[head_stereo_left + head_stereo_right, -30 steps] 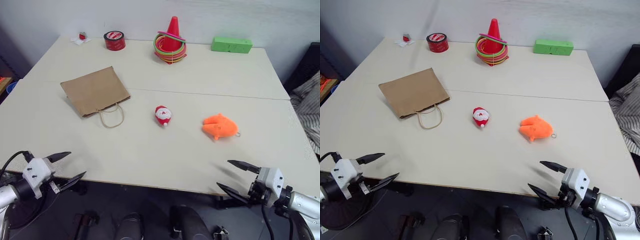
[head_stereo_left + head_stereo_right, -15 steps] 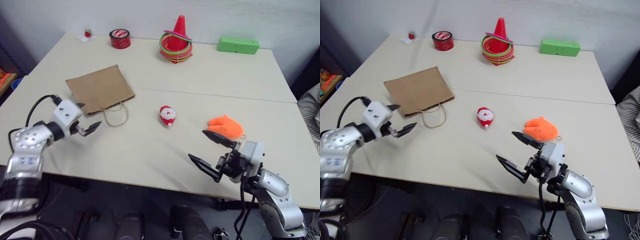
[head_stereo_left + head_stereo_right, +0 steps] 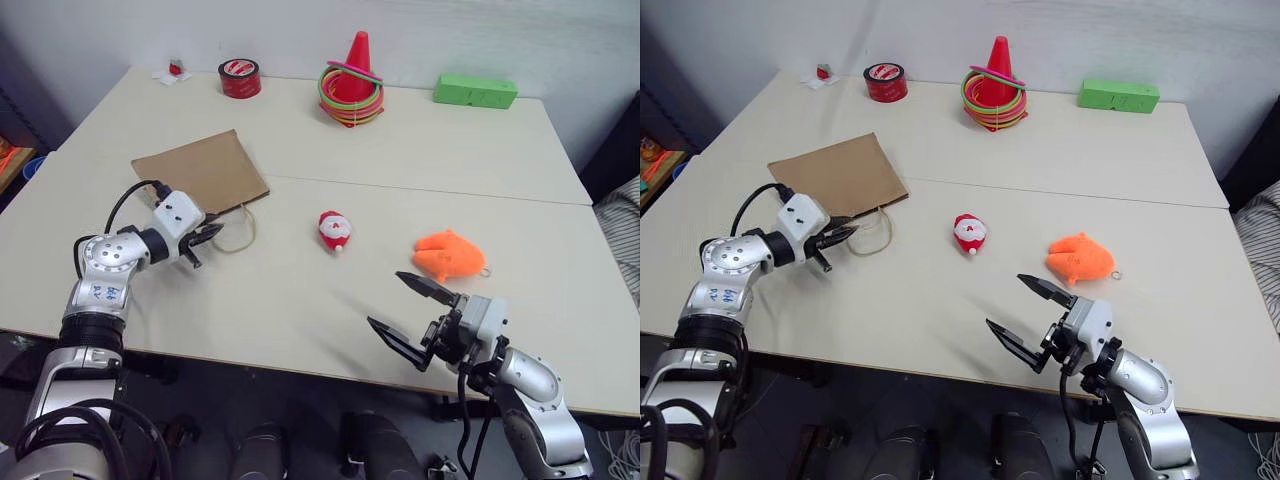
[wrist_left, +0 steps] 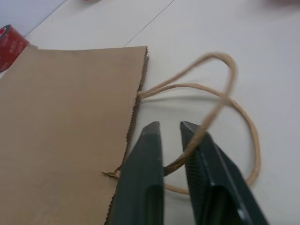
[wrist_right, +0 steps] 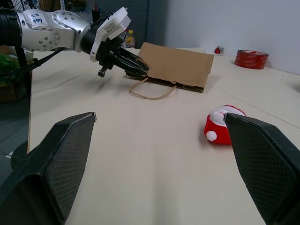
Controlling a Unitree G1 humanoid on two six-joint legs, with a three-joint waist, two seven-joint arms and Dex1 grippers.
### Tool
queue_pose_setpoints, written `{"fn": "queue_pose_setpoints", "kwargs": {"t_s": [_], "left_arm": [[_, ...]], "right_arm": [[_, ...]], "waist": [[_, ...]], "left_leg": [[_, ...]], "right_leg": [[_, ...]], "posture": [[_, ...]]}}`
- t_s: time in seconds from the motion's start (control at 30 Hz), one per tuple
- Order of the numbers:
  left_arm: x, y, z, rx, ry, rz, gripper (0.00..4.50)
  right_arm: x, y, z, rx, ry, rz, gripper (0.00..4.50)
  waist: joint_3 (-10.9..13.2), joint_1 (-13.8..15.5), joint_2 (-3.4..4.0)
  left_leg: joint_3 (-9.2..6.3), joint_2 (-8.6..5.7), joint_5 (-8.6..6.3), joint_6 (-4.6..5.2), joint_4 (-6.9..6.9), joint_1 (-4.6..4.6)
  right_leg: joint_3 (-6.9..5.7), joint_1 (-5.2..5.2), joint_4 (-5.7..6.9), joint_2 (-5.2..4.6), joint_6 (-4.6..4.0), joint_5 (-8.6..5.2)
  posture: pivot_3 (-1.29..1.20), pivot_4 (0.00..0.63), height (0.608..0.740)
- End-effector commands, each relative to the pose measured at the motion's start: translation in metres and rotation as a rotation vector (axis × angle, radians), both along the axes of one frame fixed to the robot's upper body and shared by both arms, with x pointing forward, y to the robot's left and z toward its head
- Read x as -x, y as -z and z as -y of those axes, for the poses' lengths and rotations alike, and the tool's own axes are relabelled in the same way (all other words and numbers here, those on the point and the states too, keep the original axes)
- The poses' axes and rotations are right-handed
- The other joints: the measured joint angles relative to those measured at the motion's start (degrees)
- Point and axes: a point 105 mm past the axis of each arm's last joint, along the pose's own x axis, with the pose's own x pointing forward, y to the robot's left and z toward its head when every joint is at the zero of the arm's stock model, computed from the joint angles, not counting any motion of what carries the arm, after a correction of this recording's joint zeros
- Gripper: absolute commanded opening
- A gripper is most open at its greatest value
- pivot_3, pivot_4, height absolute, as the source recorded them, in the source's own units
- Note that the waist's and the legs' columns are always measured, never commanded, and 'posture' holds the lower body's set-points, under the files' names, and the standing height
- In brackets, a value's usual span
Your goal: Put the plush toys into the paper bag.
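Note:
The brown paper bag (image 3: pixel 200 175) lies flat on the left of the table, its cord handles (image 4: pixel 220 101) toward the middle. My left gripper (image 3: pixel 205 238) is at the bag's mouth, its fingers (image 4: pixel 145 178) closing on one handle cord. The red-and-white Santa plush (image 3: pixel 335 230) lies mid-table, and the orange fish plush (image 3: pixel 448 255) lies to its right. Over the table's front edge, my right gripper (image 3: pixel 388 300) stands open and empty, a short way in front of the fish. The right wrist view looks past Santa (image 5: pixel 222 125) to the bag (image 5: pixel 176 65).
Along the far edge stand a red cone with coloured rings (image 3: pixel 352 80), a red tape roll (image 3: pixel 240 77), a green block (image 3: pixel 475 91) and a small red-and-white object (image 3: pixel 175 70). A seam (image 3: pixel 450 192) crosses the table.
My left gripper travelled from the table's front edge to the bag's handles and is closing on one cord. The right gripper came up over the table edge, still open.

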Motion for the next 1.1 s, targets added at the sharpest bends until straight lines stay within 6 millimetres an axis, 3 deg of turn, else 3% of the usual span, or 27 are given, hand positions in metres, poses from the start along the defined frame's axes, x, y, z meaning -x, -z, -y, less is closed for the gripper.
{"fn": "queue_pose_setpoints", "kwargs": {"t_s": [0.03,0.17,0.3,0.33,0.43,0.57,0.77,0.97,1.1], "left_arm": [[0.008,-0.018,0.006,0.100,0.059,0.021,0.03],[0.033,-0.037,0.014,0.219,0.158,-0.020,0.03],[0.076,-0.059,0.025,0.343,0.290,-0.089,0.03],[0.085,-0.061,0.027,0.362,0.305,-0.116,0.01],[0.103,-0.064,0.029,0.386,0.305,-0.183,0.00],[0.114,-0.065,0.036,0.447,0.295,-0.239,0.00],[0.129,-0.072,0.060,0.594,0.372,-0.329,0.00],[0.138,-0.079,0.069,0.672,0.397,-0.385,0.00],[0.143,-0.080,0.068,0.689,0.395,-0.418,0.00]], "right_arm": [[-0.001,-0.007,-0.004,-0.014,-0.012,0.035,4.50],[0.000,-0.012,-0.013,0.019,-0.075,0.042,4.50],[-0.011,-0.025,-0.025,0.060,-0.128,0.064,4.50],[-0.012,-0.027,-0.032,0.059,-0.161,0.049,4.31],[-0.012,-0.027,-0.062,0.096,-0.285,0.033,3.55],[-0.028,-0.032,-0.102,0.113,-0.344,0.029,2.11],[-0.052,-0.023,-0.149,0.173,-0.389,-0.041,0.01],[-0.078,-0.018,-0.180,0.189,-0.367,-0.058,0.01],[-0.093,0.003,-0.193,0.234,-0.315,-0.100,0.01]], "waist": [[0.0,-0.1,0.00],[0.0,-0.5,-0.01],[0.0,-1.5,-0.01],[0.0,-1.5,-0.01],[0.0,-1.6,-0.01],[0.0,-1.6,0.00],[0.0,-1.5,-0.02],[0.0,-2.0,-0.04],[0.0,-2.5,-0.04]], "left_leg": [[0.00,0.00,0.00,0.00,0.00,0.00],[-0.01,0.03,0.06,-0.11,0.01,0.00],[-0.05,0.04,0.10,-0.17,0.02,0.01],[-0.06,0.04,0.10,-0.17,0.02,0.02],[-0.08,0.05,0.11,-0.17,-0.05,0.14],[-0.14,0.04,0.24,-0.34,-0.07,0.19],[-0.17,0.03,0.34,-0.49,-0.04,0.11],[-0.14,0.03,0.34,-0.52,-0.07,0.06],[-0.15,0.03,0.37,-0.58,-0.11,0.06]], "right_leg": [[0.00,0.00,0.01,0.00,0.00,0.00],[0.03,-0.02,0.05,0.00,0.00,0.00],[0.09,0.00,0.08,-0.01,-0.01,0.00],[0.10,0.00,0.09,-0.02,-0.01,0.00],[0.15,0.01,0.22,-0.02,-0.08,-0.04],[0.12,-0.01,0.39,-0.02,-0.19,-0.11],[0.11,-0.02,0.32,-0.04,-0.19,-0.11],[0.12,-0.09,0.29,-0.04,-0.19,-0.11],[0.11,-0.11,0.30,-0.03,-0.19,-0.11]], "posture": [[0.00,0.150,0.740],[0.00,0.150,0.740],[0.00,0.150,0.740],[0.00,0.150,0.740],[0.00,0.150,0.740],[0.00,0.150,0.740],[0.00,0.150,0.740],[0.00,0.150,0.740],[0.00,0.150,0.740]]}}
